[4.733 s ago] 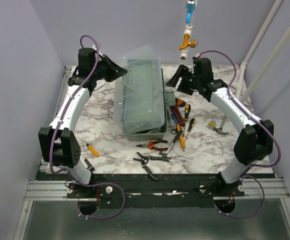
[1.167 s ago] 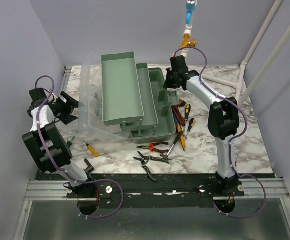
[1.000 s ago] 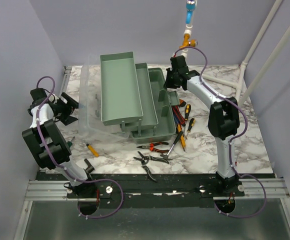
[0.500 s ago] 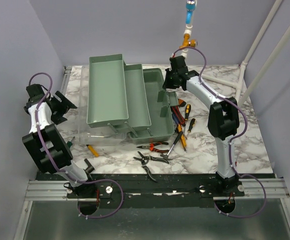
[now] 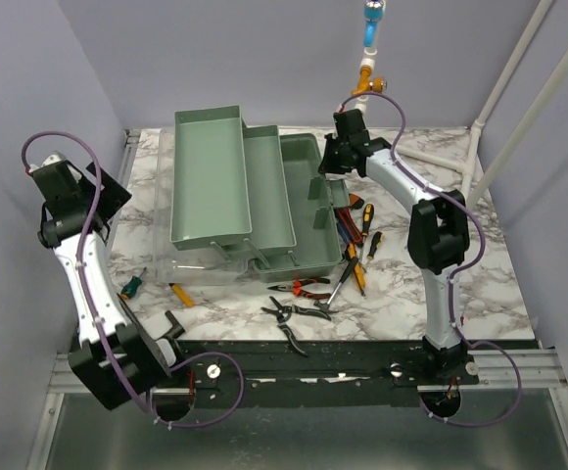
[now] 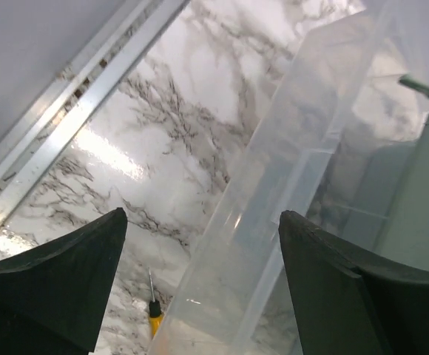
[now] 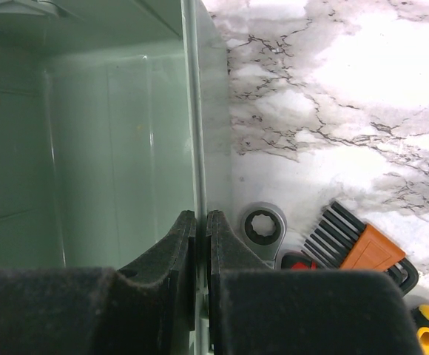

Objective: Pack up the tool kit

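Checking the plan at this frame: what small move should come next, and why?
Probably lower the open left gripper toward the yellow-handled screwdriver beside the clear lid. The toolbox stands open, the right gripper pinches its wall, and the pliers and other tools lie loose outside it.

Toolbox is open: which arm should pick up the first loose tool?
Left, probably. The left gripper is open and empty, and the yellow screwdriver lies on its side of the table. The right gripper is shut on the toolbox wall, seemingly steadying it.
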Tool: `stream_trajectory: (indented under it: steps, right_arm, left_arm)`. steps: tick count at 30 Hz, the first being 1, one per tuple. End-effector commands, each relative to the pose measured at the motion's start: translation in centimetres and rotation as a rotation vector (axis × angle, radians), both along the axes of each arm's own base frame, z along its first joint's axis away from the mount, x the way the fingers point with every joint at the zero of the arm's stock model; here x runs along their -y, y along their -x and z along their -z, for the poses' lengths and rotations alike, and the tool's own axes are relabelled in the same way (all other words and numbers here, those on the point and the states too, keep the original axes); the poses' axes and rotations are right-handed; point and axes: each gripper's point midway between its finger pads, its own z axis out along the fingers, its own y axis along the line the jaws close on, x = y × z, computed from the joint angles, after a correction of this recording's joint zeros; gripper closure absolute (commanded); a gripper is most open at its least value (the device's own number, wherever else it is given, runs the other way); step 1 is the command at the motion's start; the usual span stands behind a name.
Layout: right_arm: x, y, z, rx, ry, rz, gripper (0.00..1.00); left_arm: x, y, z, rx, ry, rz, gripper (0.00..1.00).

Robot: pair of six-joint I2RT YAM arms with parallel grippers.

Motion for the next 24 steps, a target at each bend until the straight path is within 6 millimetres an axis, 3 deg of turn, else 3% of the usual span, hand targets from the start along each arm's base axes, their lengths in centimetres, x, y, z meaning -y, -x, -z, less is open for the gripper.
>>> stream_trajectory:
  steps: [1, 5, 12, 15, 21, 24]
  right_arm:
    - [-1.7, 0.4, -2.5, 0.032, -0.113, 0.005, 0.95]
    - [-3.0, 0.7, -2.1, 0.022, -0.134, 0.014, 0.95]
    - [-4.6, 1.0, -0.5, -0.020, -0.310, 0.134, 0.99]
    - [-4.5, 0.8, -0.4, -0.003, -0.357, 0.206, 0.99]
    - [-4.5, -0.3, -2.6, 0.049, -0.404, 0.255, 0.99]
    - [-3.5, -0.9, -2.8, 0.080, -0.383, 0.317, 0.99]
  left_arm:
    - [-0.3, 2.1, -3.7, 0.120, -0.121, -0.068, 0.12]
    - [2.3, 2.9, -5.2, 0.174, -0.074, 0.019, 0.11]
    - [5.5, 3.5, -4.4, 0.174, 0.038, 0.144, 0.11]
    - [5.9, 3.8, -4.4, 0.173, 0.042, 0.162, 0.11]
    - [6.2, 3.9, -2.7, 0.135, 0.067, 0.177, 0.11]
    - [6.3, 3.8, -2.5, 0.140, 0.074, 0.177, 0.11]
